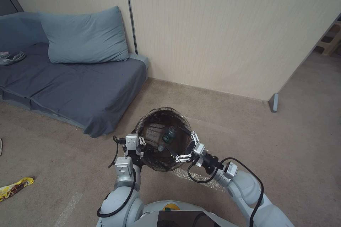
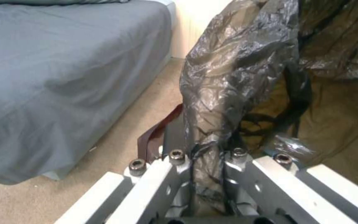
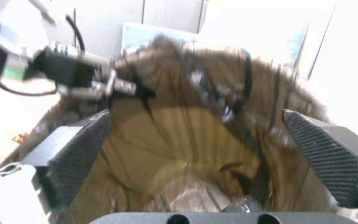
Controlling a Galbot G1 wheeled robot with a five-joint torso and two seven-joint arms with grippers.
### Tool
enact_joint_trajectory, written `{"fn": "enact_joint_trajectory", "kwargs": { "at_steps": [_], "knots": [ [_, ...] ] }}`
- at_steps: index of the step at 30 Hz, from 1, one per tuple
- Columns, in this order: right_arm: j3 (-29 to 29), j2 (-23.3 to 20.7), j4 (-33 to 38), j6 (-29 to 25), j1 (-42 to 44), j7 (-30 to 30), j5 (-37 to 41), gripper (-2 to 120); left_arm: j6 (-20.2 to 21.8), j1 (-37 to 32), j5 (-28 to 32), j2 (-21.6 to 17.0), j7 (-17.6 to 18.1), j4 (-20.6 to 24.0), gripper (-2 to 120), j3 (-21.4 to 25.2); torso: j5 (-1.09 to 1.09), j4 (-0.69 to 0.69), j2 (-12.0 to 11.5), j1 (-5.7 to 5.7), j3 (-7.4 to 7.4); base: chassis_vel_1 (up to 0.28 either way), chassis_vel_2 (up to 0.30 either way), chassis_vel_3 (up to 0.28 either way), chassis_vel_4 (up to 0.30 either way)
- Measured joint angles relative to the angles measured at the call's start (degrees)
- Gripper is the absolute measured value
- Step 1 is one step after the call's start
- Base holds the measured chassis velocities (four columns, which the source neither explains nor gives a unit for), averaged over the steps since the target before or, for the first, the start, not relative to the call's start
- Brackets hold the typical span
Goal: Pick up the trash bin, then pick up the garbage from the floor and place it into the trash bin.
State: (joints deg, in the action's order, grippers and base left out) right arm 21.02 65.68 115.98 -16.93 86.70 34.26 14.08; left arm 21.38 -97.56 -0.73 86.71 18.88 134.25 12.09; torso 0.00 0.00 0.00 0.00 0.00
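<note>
The trash bin (image 1: 156,117), lined with a dark bag, hangs above the carpet in front of me. My left gripper (image 1: 139,144) is shut on its near-left rim; in the left wrist view this gripper (image 2: 206,149) pinches the folded bag (image 2: 237,62). My right gripper (image 1: 187,147) stands open over the bin's right rim, and the right wrist view has it (image 3: 195,124) looking down into the bin (image 3: 166,140). A small green-labelled clear bottle (image 1: 168,135) lies inside the bin, clear of the fingers. More garbage, a yellow wrapper (image 1: 16,187), lies on the floor at far left.
A grey sofa bed (image 1: 81,85) with a blue pillow (image 1: 85,37) fills the left side, close to the bin. A beige wall (image 1: 220,32) stands behind, with a partition foot (image 1: 273,103) at the right. Open carpet stretches right and near left.
</note>
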Motion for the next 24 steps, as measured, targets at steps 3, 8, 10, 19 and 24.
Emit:
{"fn": "enact_joint_trajectory", "kwargs": {
  "at_steps": [3,8,10,19,24],
  "knots": [
    [0.7,0.7,2.2,-0.3,0.6,-0.7,0.0,100,-0.3,0.0,0.0,0.0,-0.2,-0.1,2,0.1,0.0,0.01,0.0,0.0,0.0,0.0,0.0,0.0,0.0],
    [4.6,6.7,9.2,0.4,2.3,-5.7,-0.7,100,-0.7,0.0,0.0,-0.1,-0.4,-0.1,2,0.8,0.0,0.01,0.0,0.0,0.0,0.0,0.0,0.0,0.0],
    [5.9,8.8,11.2,1.2,3.3,-8.7,-2.1,100,-0.8,0.0,0.0,-0.1,-0.4,-0.1,2,0.9,0.0,0.0,0.0,0.0,0.0,0.0,0.0,0.0,0.0],
    [10.7,21.1,17.1,2.6,13.1,-22.5,-9.2,100,-1.3,-0.1,0.4,-0.4,-0.4,-0.3,2,1.9,-0.01,-0.02,0.0,0.0,0.0,0.0,0.0,0.0,0.0],
    [11.0,25.5,15.4,0.8,17.1,-25.6,-13.1,100,-1.3,-0.1,1.0,-0.5,-0.3,-0.2,2,1.9,-0.01,0.01,0.0,0.0,0.0,0.0,0.0,0.0,0.0]
  ]
}}
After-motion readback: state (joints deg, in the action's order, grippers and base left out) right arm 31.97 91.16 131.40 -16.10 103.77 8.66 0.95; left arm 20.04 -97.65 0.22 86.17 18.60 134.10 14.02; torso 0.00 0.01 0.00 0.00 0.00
